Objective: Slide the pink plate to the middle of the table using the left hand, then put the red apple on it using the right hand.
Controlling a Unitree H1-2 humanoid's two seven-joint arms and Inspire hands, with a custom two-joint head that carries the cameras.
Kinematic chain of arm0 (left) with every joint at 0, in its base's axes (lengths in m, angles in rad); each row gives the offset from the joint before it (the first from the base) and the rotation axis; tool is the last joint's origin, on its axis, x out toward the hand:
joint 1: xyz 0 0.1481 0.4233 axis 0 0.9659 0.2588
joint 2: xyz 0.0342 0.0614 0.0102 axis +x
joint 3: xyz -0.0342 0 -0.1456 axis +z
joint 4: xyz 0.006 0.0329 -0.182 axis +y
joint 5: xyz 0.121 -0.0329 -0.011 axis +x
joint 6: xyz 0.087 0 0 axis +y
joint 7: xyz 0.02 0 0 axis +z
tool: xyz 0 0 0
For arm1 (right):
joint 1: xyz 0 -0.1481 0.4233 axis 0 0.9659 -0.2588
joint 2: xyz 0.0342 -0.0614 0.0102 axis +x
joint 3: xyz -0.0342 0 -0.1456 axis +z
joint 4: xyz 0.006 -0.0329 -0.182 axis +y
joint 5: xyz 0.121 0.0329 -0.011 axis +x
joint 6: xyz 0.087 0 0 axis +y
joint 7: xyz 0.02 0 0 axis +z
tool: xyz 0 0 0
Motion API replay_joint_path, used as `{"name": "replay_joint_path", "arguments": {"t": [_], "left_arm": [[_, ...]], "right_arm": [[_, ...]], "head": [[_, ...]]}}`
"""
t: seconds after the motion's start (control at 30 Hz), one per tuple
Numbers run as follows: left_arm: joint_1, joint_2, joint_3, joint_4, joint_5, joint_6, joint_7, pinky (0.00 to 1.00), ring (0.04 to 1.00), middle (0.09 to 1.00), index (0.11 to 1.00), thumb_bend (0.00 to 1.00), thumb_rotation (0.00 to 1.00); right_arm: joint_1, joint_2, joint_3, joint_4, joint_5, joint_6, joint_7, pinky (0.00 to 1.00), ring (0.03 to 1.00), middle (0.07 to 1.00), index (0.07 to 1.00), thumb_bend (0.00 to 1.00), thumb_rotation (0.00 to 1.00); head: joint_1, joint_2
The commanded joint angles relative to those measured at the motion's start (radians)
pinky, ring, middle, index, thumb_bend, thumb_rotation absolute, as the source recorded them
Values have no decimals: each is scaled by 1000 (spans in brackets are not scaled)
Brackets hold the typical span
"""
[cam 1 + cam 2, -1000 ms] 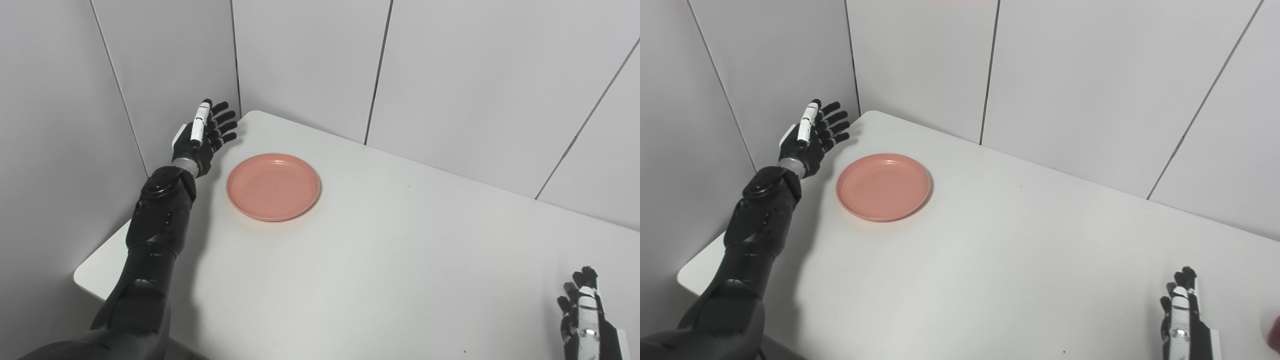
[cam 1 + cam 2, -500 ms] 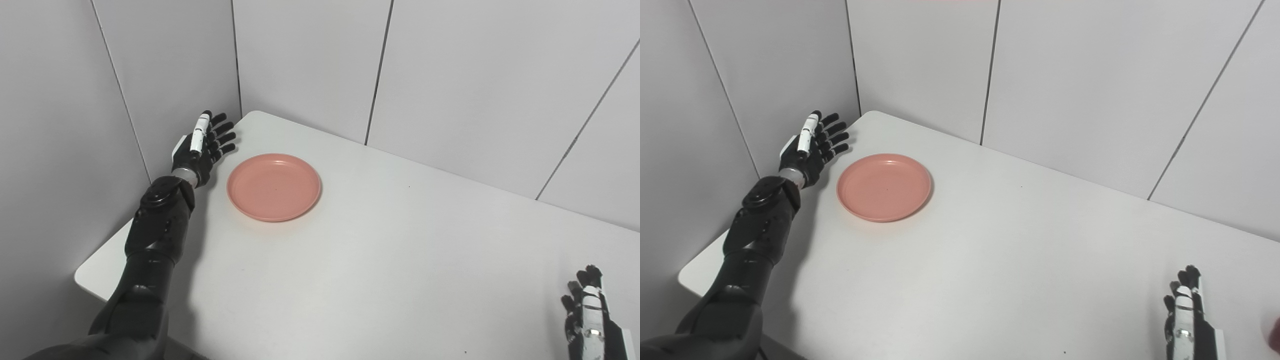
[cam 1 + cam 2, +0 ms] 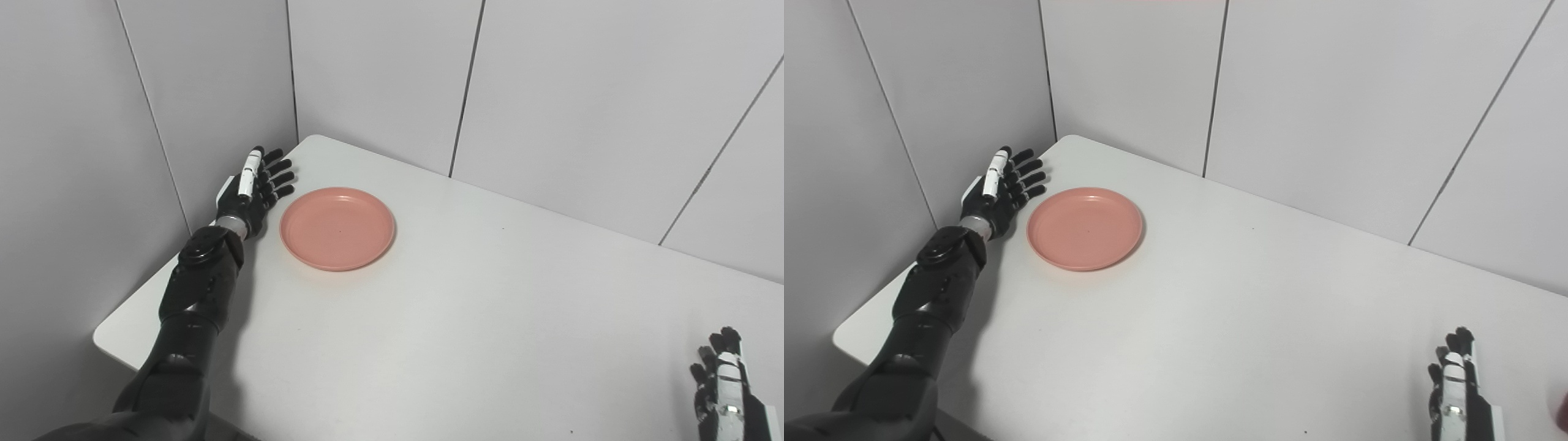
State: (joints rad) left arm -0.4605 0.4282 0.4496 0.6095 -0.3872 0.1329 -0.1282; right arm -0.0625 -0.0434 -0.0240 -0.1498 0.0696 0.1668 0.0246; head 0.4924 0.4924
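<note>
The pink plate lies flat near the far left corner of the white table. My left hand is just to its left, low over the table by the side wall, open with its fingers spread and pointing away from me. A narrow gap separates it from the plate's rim. My right hand rests open at the bottom right with nothing in it. A sliver of dark red, perhaps the apple, shows at the right edge in the right eye view.
Grey panelled walls close in the table at the back and along the left side, right beside my left hand. The table's rounded near-left corner lies next to my left forearm.
My left hand has come down and a little toward me, ending low beside the plate's left rim. The plate has stayed put, and the right hand has shifted slightly to the right.
</note>
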Motion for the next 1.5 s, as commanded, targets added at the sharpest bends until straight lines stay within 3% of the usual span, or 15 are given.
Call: {"name": "replay_joint_path", "arguments": {"t": [0.0,0.43,0.93,1.1,1.47], "left_arm": [[-22,17,-4,-23,-6,-40,-14,825,841,843,821,326,1000],[-21,-6,-23,-33,-7,-15,-23,845,857,864,839,322,1000],[-53,-17,-43,35,-34,4,-50,842,855,870,855,303,1000],[-57,-31,-43,23,-38,28,-39,845,855,871,853,293,1000],[-41,-58,-56,-19,-35,55,-36,856,859,870,855,313,1000]], "right_arm": [[-20,-3,-2,-41,-1,6,1,1000,1000,1000,1000,0,1000],[-18,5,-4,-49,-1,16,-2,1000,1000,1000,1000,0,1000],[-16,4,-2,-56,1,24,1,1000,1000,1000,1000,0,1000],[-18,3,-5,-39,-2,1,-1,1000,1000,1000,1000,0,1000],[-18,6,-4,-51,-3,16,-5,1000,1000,1000,1000,0,1000]], "head": [[-1,1],[-6,3],[-9,8],[-10,9],[-13,13]]}}
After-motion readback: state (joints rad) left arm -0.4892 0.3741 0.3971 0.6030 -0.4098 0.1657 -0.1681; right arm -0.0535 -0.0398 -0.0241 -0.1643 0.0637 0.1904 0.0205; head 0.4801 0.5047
